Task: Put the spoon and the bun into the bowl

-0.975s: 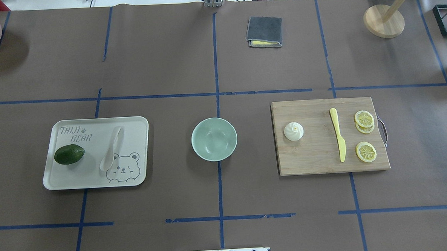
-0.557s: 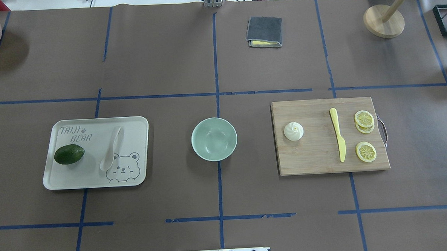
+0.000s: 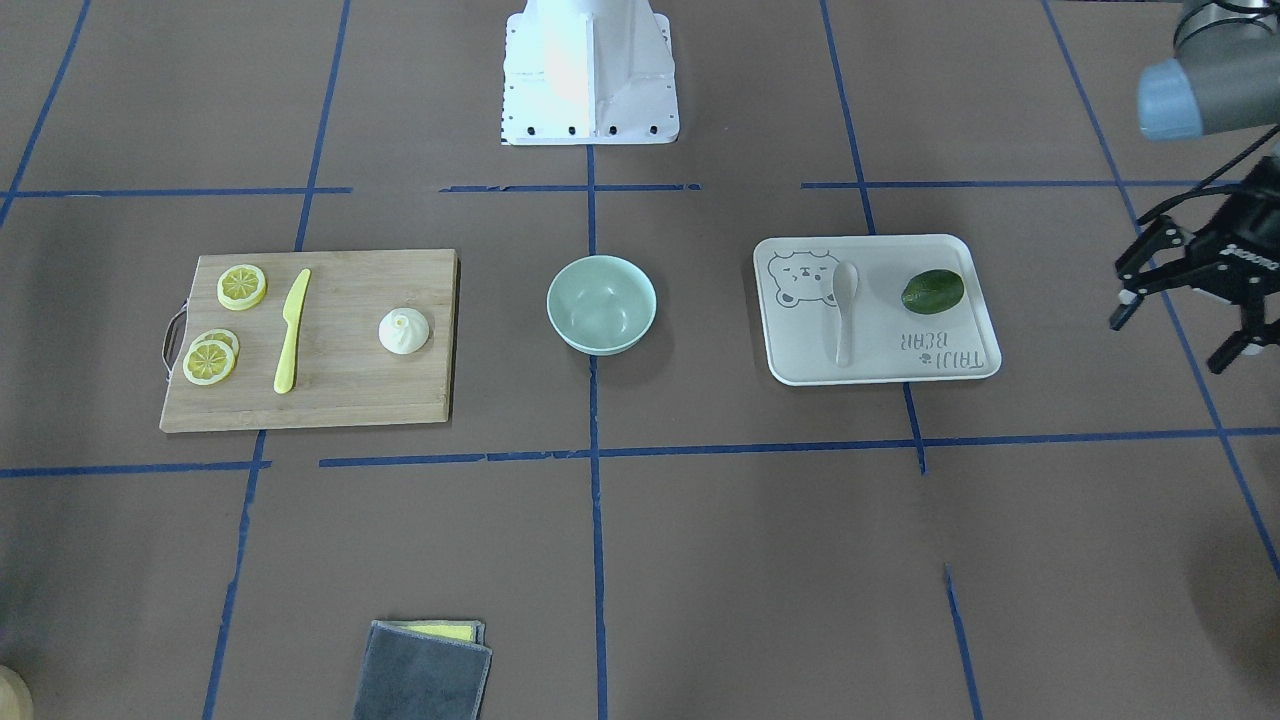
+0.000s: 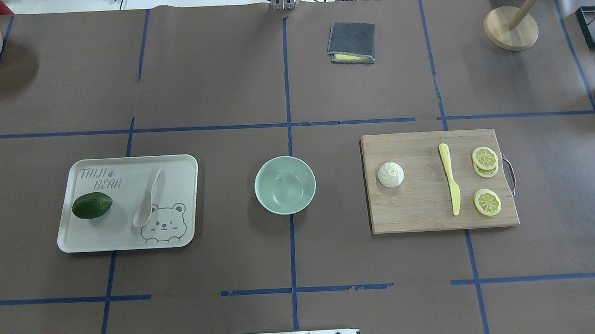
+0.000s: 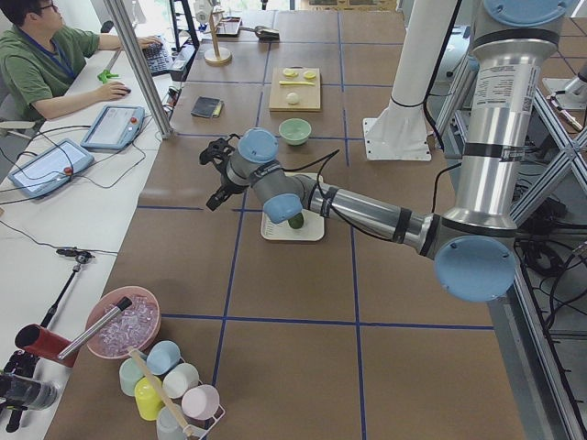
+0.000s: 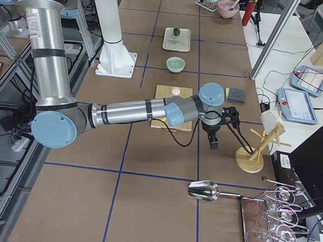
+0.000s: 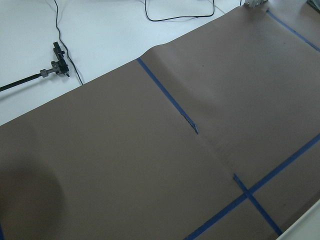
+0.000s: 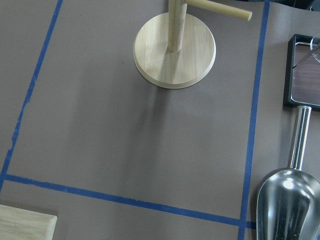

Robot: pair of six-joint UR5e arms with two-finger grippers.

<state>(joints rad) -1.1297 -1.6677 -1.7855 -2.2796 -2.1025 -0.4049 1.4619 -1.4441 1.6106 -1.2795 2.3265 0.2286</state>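
The left hand (image 3: 1168, 345) hangs over bare bench (image 4: 214, 90) out past the outer end of the tray (image 4: 125, 240), its two fingers spread wide and holding nothing. Its arm reaches long and low from the base, with the wrist bent so the hand points down. The spoon (image 4: 147, 199) lies flat on the tray, well apart from that hand, with a dark green fruit (image 4: 92, 205) between the two. Near the middle of the bench stands the bowl (image 4: 285, 185), upright, with nothing in it. Further right the bun (image 4: 391, 175) sits on the near-bowl end of a wooden board (image 4: 415, 207), beside a yellow knife (image 4: 449, 178) and lemon slices (image 4: 487, 201). The right hand (image 6: 221, 129) hangs beyond the board's outer end, near a wooden stand (image 6: 250, 158) and well apart from the bun; its fingers are spread wide.
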